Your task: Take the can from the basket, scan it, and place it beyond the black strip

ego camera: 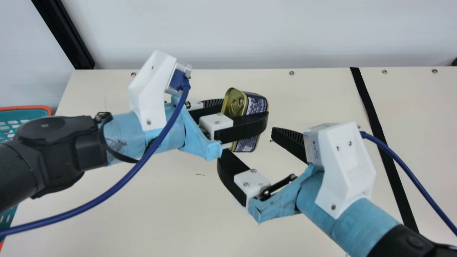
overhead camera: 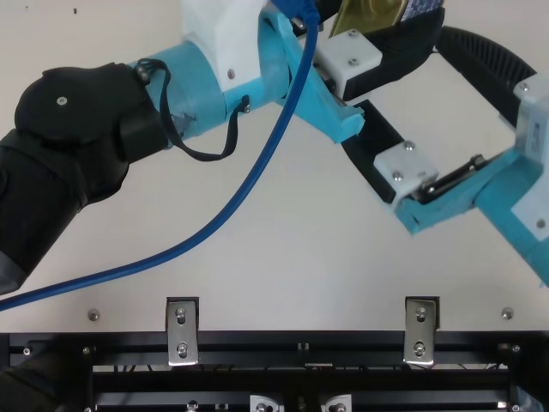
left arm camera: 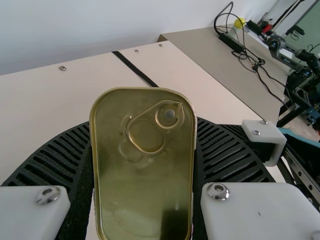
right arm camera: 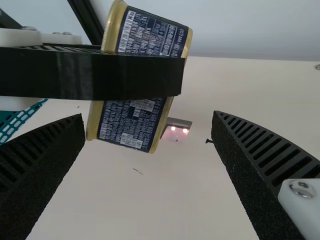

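The right gripper [ego camera: 249,142], fingers spread, is nearer the black strip [ego camera: 371,110]. Just ahead of its tips, short of that strip, the left gripper [ego camera: 252,112] clamps the can [ego camera: 256,104], long axis crossing the clamping fingers, ready-looking for handover.
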`<action>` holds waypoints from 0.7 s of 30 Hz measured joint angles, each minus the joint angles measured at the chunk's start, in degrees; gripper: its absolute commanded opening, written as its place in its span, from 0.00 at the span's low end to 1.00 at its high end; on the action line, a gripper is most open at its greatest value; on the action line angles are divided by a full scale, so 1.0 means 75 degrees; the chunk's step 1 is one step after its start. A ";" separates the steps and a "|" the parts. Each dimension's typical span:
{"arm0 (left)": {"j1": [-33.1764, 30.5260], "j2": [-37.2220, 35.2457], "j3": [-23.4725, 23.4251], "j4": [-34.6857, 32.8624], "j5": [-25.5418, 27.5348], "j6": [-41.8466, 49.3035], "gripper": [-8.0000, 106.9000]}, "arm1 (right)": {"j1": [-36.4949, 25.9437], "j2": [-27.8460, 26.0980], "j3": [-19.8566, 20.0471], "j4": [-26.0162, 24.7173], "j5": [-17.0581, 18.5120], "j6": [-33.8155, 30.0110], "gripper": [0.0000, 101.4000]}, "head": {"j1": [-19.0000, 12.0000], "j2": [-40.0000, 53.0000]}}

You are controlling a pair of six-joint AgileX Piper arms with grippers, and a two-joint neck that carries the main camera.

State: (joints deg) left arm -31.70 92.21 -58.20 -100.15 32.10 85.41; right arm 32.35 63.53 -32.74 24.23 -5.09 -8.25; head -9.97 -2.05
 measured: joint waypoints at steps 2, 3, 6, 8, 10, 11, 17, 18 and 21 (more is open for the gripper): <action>0.0000 0.0000 0.0000 0.0000 0.0000 0.0000 0.16 | -0.0009 0.0148 -0.0038 0.0108 -0.0094 -0.0101 1.00 | 0.0000 0.0000; 0.0000 0.0000 0.0000 0.0000 0.0000 0.0000 0.16 | -0.0009 0.0202 -0.0070 0.0170 -0.0125 -0.0157 1.00 | 0.0000 0.0000; 0.0000 0.0000 0.0000 0.0000 0.0000 0.0000 0.16 | 0.0025 0.0388 -0.0146 0.0386 -0.0271 -0.0339 1.00 | 0.0000 0.0000; 0.0000 0.0000 0.0000 0.0000 0.0000 0.0000 0.16 | 0.0061 0.0520 -0.0209 0.0565 -0.0362 -0.0497 1.00 | 0.0000 0.0000; 0.0000 0.0000 0.0000 0.0000 0.0000 0.0000 0.16 | 0.0108 0.0644 -0.0259 0.0769 -0.0477 -0.0647 1.00 | 0.0000 0.0000; 0.0000 0.0000 0.0000 0.0000 0.0000 0.0000 0.16 | 0.0140 0.0709 -0.0289 0.0884 -0.0513 -0.0733 1.00 | 0.0000 0.0000; 0.0000 0.0000 0.0000 0.0000 0.0000 0.0000 0.16 | 0.0328 0.1037 -0.0437 0.1561 -0.0836 -0.1299 1.00 | 0.0000 0.0000; 0.0000 0.0000 0.0000 0.0000 0.0000 0.0000 0.16 | 0.0328 0.1045 -0.0430 0.1633 -0.0861 -0.1374 1.00 | 0.0000 0.0000; 0.0000 0.0000 0.0000 0.0000 0.0000 0.0000 0.16 | 0.0328 0.1045 -0.0430 0.1689 -0.0893 -0.1406 1.00 | 0.0039 0.0000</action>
State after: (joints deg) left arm -31.70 92.21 -58.20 -100.15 32.10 85.41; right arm 34.81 71.36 -35.97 36.90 -11.79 -18.80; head -9.68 -2.05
